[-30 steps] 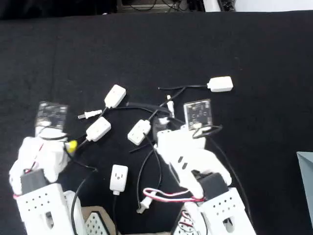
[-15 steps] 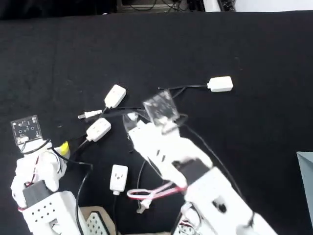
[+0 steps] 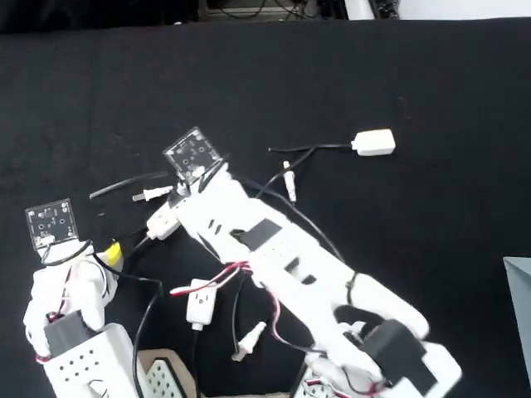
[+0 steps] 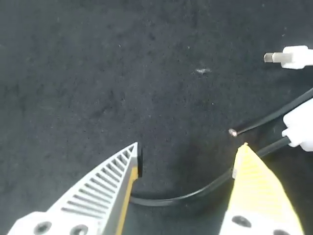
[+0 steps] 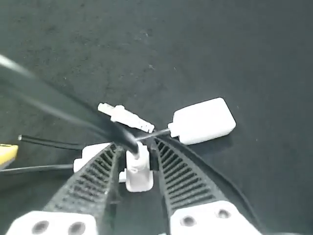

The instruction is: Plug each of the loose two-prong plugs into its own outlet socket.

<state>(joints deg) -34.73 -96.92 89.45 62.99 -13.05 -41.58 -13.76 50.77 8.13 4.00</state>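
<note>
My right arm lies stretched across the black table [image 3: 415, 83] toward the left cluster. The right gripper [image 5: 137, 147] is shut on a small white cable end piece [image 5: 138, 172] trailing a black cable; plug or socket, I cannot tell. Just beyond it lie a loose two-prong plug [image 5: 124, 116] [image 3: 149, 195] and a white outlet block [image 5: 203, 121]. Another outlet block [image 3: 164, 220] lies beside the arm. My left gripper [image 4: 190, 147] [image 3: 108, 251] hangs open over bare cloth and a black cable [image 4: 195, 193], with the plug [image 4: 288, 56] off to one side.
Farther right lie an outlet block [image 3: 373, 142] and a plug [image 3: 288, 178] on black cables. An outlet block [image 3: 201, 303] and a plug [image 3: 247, 340] sit near the arm bases. A grey-blue object [image 3: 518, 290] shows at the right edge.
The right arm has swung from the table's centre out to the left cluster, and the white piece that lay at the centre is gone from there. The left arm drew back toward the left.
</note>
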